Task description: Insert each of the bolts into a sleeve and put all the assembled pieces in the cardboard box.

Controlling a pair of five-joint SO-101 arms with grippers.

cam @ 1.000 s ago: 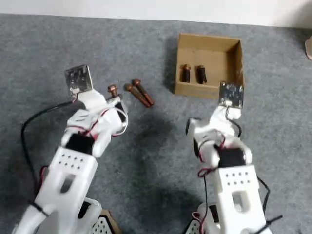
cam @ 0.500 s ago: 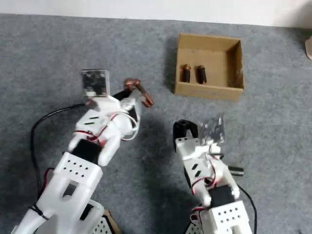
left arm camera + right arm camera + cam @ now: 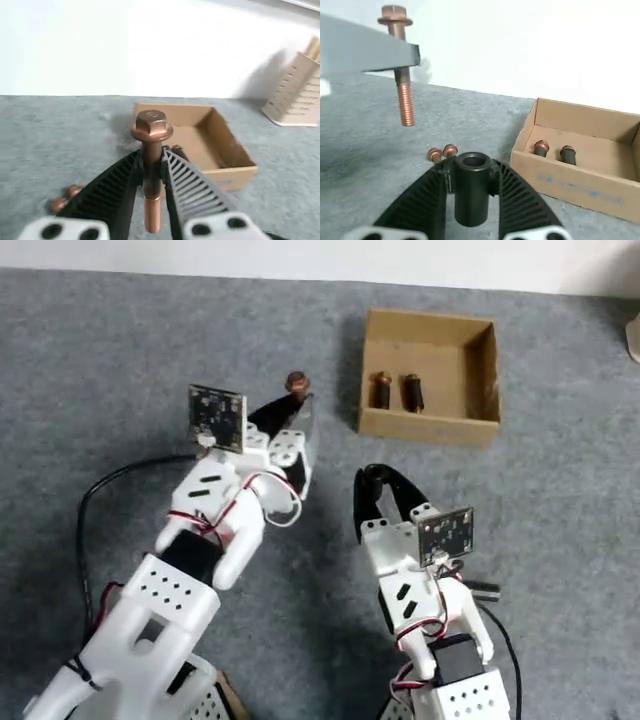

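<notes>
Fingers (image 3: 265,418) of the left gripper (image 3: 296,405) are clamped on a copper bolt (image 3: 296,383) in the high view, its head standing just above their tips. The cardboard box (image 3: 430,426) sits on the grey counter (image 3: 120,340) beyond and to the right of those fingers. Two assembled pieces (image 3: 396,391) lie side by side inside it. The right gripper (image 3: 383,485) is near the left one, with the box ahead of its fingers. A small dark cylinder (image 3: 485,590) lies on the counter behind them, beside the right arm.

In the left wrist view the bolt (image 3: 151,127) stands upright, pinched by its shank between the ribbed fingers (image 3: 115,185). Its hexagonal head is above them and its threaded end hangs below the grip. The open box (image 3: 235,175) lies ahead of the fingers and slightly to the right. Two loose bolts (image 3: 65,197) rest on the counter ahead and off to the left.

In the right wrist view the fingers (image 3: 520,200) are closed on a black sleeve (image 3: 472,187), held upright with its open bore facing up. The bolt (image 3: 402,95) in the other arm's grip hangs threaded end down, higher than the sleeve, to the left of these fingers and apart from them. The two loose bolts (image 3: 442,151) lie on the counter just past the sleeve. The box (image 3: 570,185) is ahead to the right, with the two assembled pieces (image 3: 553,151) against its near wall.
</notes>
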